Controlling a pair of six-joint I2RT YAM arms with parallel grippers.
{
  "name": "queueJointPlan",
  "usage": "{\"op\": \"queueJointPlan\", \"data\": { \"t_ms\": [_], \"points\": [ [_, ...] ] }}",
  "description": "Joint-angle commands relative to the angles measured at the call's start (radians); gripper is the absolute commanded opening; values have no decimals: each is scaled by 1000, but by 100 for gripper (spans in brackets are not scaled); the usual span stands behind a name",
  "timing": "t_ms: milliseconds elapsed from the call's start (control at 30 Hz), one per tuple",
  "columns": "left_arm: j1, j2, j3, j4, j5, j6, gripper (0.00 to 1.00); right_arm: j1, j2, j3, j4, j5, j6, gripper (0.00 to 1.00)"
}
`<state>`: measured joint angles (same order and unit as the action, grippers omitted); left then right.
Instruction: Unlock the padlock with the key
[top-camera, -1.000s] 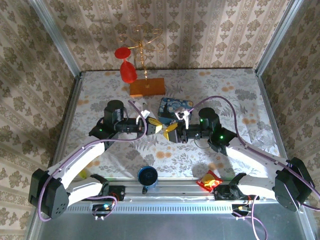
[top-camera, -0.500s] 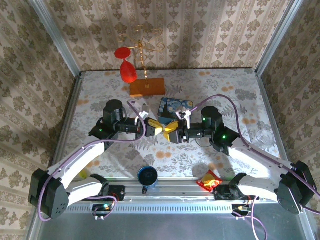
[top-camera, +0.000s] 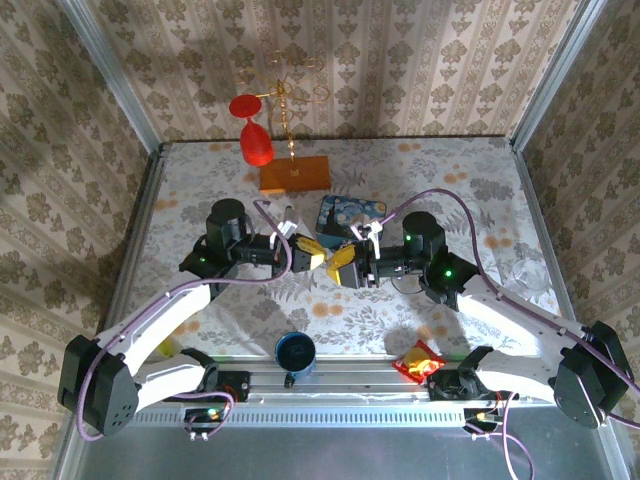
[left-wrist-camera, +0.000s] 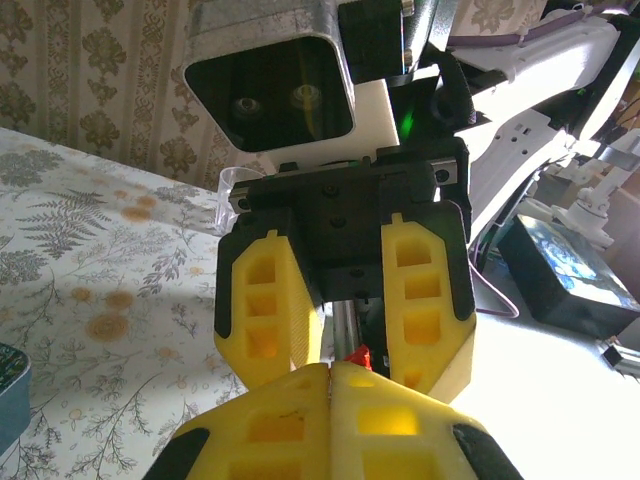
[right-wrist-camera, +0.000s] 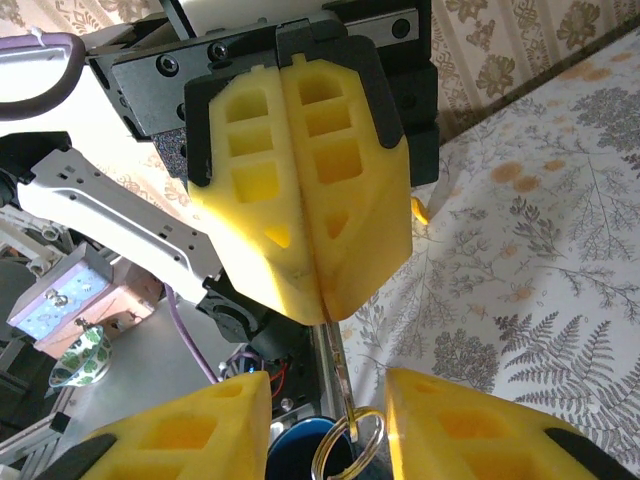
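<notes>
Fern-patterned table (top-camera: 200, 190), blue-and-yellow tin (top-camera: 345, 210), orange block (top-camera: 295, 175), blue cup (top-camera: 295, 352), yellow jaws

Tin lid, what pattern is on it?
The tin is blue with yellow swirls, a starry night; clearest from the top external view.

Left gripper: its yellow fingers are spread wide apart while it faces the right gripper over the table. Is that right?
Not quite. The left gripper has its fingers pressed shut, not spread apart; the right wrist view shows it. It does face the right gripper over the table.
</notes>
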<state>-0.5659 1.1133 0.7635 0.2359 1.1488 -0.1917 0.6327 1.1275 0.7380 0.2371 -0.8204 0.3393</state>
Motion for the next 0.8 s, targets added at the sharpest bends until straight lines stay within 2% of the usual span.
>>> {"op": "queueJointPlan", "data": {
  "t_ms": [0,767],
  "points": [
    [4,0,-6,31,29,-17,0,-2,-12,21,16,1,-4,31],
    [24,-24,-25,84,-5,-57,0,-4,-47,-9,-4,48,-9,0]
  ]
}}
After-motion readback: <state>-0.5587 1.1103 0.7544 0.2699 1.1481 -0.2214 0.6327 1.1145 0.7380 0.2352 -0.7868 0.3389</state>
